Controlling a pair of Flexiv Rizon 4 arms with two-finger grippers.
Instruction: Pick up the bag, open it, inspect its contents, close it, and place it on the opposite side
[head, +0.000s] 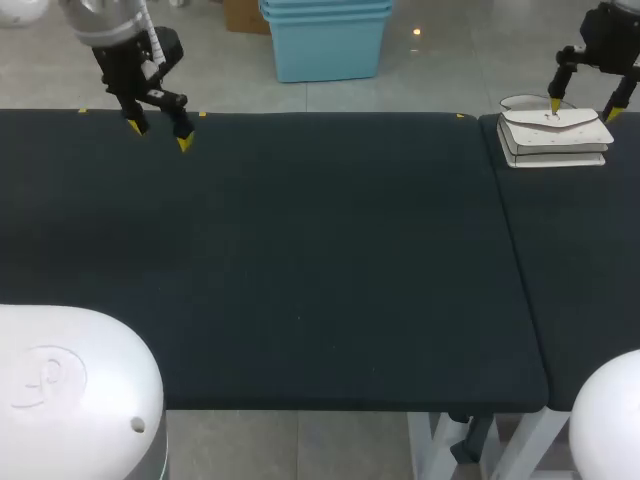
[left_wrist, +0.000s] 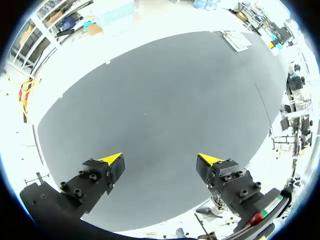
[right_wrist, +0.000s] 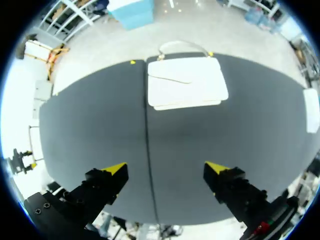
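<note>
1. The left gripper (left_wrist: 160, 160) had its fingers (left_wrist: 100, 176) spread wide, with nothing between them; only bare tabletop showed in the gap.
2. The right gripper (right_wrist: 165, 168) was likewise spread wide and held nothing, its fingers (right_wrist: 231, 186) apart from every object.
3. In the head view, the left gripper hung above the far left corner of the black table (head: 300, 260), yellow tips pointing down and clear of the surface.
4. In the same view, the right gripper sat at the far right, over the white bag (head: 555, 135). The right wrist view showed the bag ahead of the fingers and apart from them, with dark tabletop between.
5. The bag lay flat on the table's right section, at its far edge. Its flap was folded down and closed, and its handle (right_wrist: 182, 45) pointed toward the far edge.
6. A seam (right_wrist: 148, 150) ran across the tabletop from near to far, dividing the wide left section from the narrower right one; the bag's left side lay just beside it.
7. From the left wrist view the bag appeared only as a small white shape at the far end of the table, well apart from the left gripper.
</note>
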